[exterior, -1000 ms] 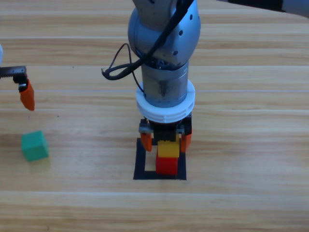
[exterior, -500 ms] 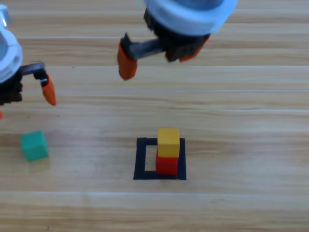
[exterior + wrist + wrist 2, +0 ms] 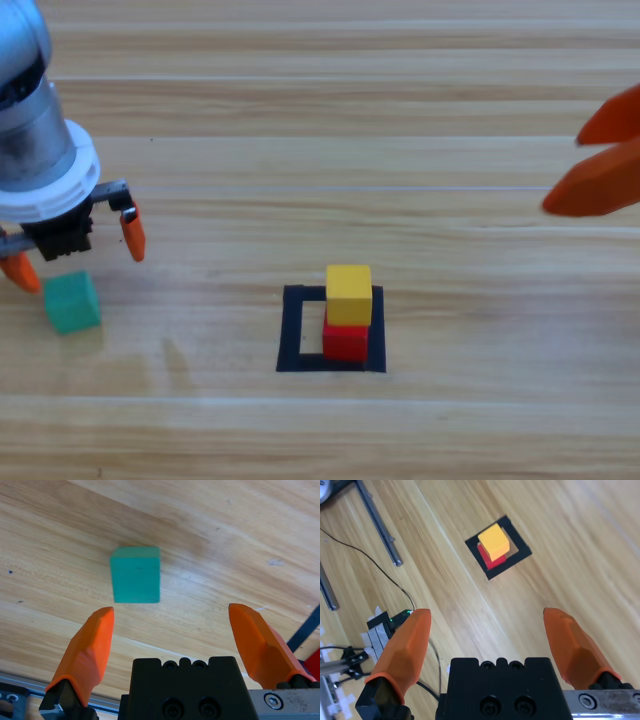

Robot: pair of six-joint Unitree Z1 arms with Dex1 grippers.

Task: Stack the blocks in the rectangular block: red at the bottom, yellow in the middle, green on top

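Picking up the green cube (image 3: 71, 301) near the counter's left edge comes next: drop your wide-open, empty left gripper (image 3: 76, 254) around it; right gripper (image 3: 600, 165) waits open, empty.

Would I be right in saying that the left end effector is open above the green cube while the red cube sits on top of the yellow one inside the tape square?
Not quite: the high view shows the yellow cube on top of the red cube, inside the tape square. The left end effector is indeed open above the green cube.

A light wooden table (image 3: 300, 120) of long planks fills the view under even, soft light.
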